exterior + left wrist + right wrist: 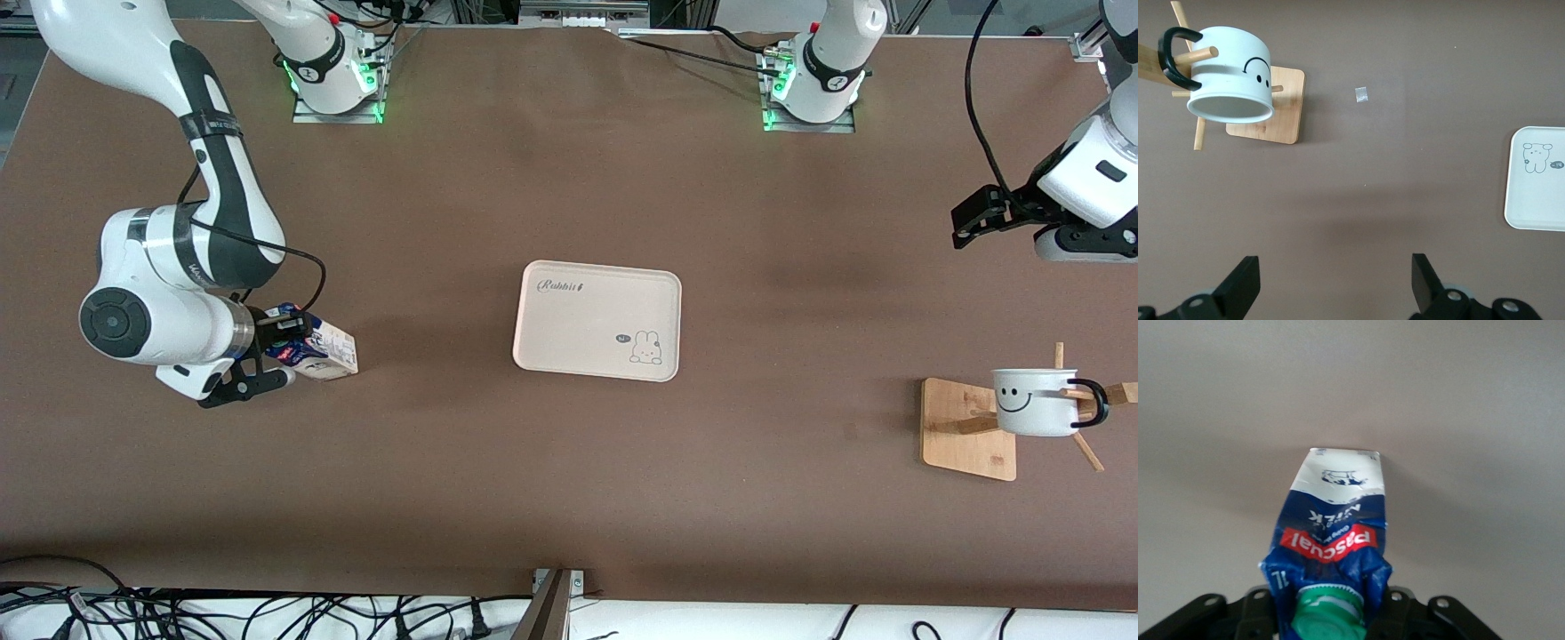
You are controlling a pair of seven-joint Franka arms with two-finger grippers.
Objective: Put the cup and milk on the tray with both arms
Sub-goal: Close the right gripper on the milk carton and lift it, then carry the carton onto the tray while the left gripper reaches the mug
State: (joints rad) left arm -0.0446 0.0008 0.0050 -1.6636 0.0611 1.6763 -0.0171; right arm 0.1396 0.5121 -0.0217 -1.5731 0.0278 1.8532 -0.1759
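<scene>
Right gripper (283, 348) pinches the milk (324, 349) at its gable, well toward my right arm's end from the tray (597, 321). Carton looks light, crushable, seemingly tilted. Left gripper (1331, 283) open, waiting near the cup (1036, 401).

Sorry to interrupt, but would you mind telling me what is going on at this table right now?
The right gripper has closed its jaws on the milk at the right arm's end of the table. The left gripper hangs open over bare table near the cup, which hangs by its handle on a wooden rack. The tray sits mid-table with nothing on it yet.
</scene>
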